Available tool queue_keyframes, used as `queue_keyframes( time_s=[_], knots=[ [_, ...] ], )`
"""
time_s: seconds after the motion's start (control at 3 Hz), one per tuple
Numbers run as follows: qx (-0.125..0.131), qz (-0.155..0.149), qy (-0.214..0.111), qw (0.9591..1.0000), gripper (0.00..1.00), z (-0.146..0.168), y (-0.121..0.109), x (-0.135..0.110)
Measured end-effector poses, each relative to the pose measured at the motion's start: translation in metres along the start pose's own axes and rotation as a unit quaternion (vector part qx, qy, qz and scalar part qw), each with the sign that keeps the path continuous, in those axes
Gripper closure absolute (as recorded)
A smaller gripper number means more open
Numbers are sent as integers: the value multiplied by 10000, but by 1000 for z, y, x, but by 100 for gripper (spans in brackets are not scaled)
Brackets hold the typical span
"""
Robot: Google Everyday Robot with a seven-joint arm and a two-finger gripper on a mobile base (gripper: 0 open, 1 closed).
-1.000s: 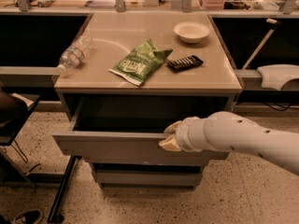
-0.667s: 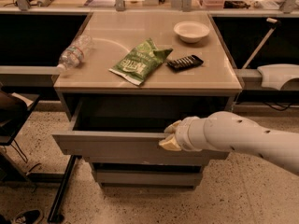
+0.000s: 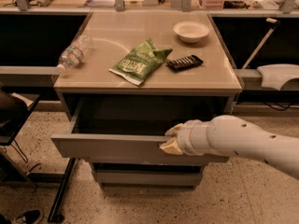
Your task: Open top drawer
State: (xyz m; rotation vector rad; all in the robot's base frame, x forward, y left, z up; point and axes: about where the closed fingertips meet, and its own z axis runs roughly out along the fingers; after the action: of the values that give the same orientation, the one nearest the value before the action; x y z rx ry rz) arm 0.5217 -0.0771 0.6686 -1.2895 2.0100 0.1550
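**A:** Where was the top drawer found, and how was it expected to handle?

**B:** It was found just under the desk top, at 6 o'clock from the green snack bag. Its grey front stood well out from the carcass, and a dark cavity was shown behind it. It was judged rigid and fairly heavy, carried on runners, with no give and nothing fragile about it. Since no handle was seen, the flat front was judged slippery. Whatever lay inside could not be made out.

**A:** Where, then, was hold to be taken?

**B:** The top edge of the front was judged the only real purchase. A spot near the middle was preferred, so that the drawer would not be skewed on its runners. A straight pull toward 6 o'clock was thought to be called for.

**A:** And the gripper?

**B:** It was seen at that top edge, touching it, a little to the 3 o'clock side of the front's centre. It appeared to be hooked over the lip. Whether it was spread or closed could not be told.

**A:** How was the arm posed?

**B:** The white arm was seen reaching in from 4 o'clock, low and nearly level, with the wrist pointed toward 9 o'clock. The plastic bottle and the bowl on the desk were seen well apart from it.
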Motion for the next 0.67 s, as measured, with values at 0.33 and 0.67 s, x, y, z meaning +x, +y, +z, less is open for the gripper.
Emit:
queue_keyframes(
  time_s=[0.33, 0.67],
  knots=[
    [-33, 4, -13, 10000, 100, -6, 8, 5],
    [-33, 4, -13, 10000, 100, -6, 9, 4]
  ],
)
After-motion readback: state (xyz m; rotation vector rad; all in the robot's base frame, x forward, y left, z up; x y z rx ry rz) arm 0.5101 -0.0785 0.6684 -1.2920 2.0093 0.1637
